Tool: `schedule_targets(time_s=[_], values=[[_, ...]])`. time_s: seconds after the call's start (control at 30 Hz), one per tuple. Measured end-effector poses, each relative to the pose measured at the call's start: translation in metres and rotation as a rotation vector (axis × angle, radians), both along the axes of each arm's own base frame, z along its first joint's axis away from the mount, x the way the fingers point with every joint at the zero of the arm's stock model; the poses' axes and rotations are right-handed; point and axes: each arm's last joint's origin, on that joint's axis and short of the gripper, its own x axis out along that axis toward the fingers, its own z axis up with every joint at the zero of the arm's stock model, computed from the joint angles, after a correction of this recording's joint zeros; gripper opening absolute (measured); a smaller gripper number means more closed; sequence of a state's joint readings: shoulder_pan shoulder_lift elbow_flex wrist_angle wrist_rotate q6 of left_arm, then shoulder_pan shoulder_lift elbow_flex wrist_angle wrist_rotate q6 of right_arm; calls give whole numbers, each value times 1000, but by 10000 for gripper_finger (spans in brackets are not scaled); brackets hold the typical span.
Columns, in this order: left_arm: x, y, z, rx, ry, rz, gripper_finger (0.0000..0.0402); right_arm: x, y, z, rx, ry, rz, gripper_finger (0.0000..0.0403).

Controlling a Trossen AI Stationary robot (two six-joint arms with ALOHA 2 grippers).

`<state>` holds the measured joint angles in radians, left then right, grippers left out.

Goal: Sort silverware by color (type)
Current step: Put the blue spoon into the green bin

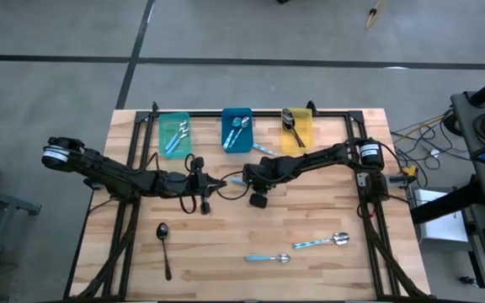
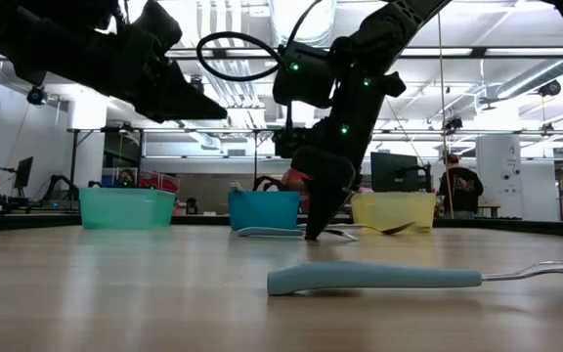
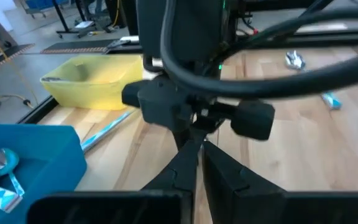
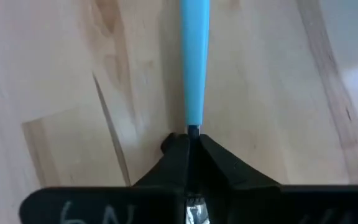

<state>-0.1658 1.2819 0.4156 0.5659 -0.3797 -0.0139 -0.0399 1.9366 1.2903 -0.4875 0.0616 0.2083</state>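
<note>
Blue-handled spoon (image 4: 194, 62) sits pinched in right end effector (image 4: 191, 140).

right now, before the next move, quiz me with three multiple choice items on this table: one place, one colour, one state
1. The loose dark spoon lies:
A on the left arm's side of the table
B on the right arm's side
C on the floor

2. The middle bin is:
A red
B blue
C white

3. The right claw is:
A wide open
B shut on a blue-handled spoon
C out of sight

Answers:
1. A, it lies alone on the left side in the high view.
2. B, it stands between the teal bin and the yellow bin.
3. B, the handle sticks out from its closed tips.
</note>
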Motion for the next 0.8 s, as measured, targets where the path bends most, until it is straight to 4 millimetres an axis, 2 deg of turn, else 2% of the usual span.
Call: schedule_targets(time_s=[0.07, 0.3, 0.53, 0.8], values=[[1, 0, -3, -4, 11, 4, 19, -1, 0, 7, 11, -15, 5, 14], [10, -2, -16, -43, 6, 13, 77, -4, 2, 32, 215, -92, 61, 13], [23, -7, -35, 4, -2, -98, 138, -1, 1, 36, 430, -110, 76, 12], [33, -10, -62, 24, 21, -150, 151, 0, -8, 38, 548, -114, -45, 12]])
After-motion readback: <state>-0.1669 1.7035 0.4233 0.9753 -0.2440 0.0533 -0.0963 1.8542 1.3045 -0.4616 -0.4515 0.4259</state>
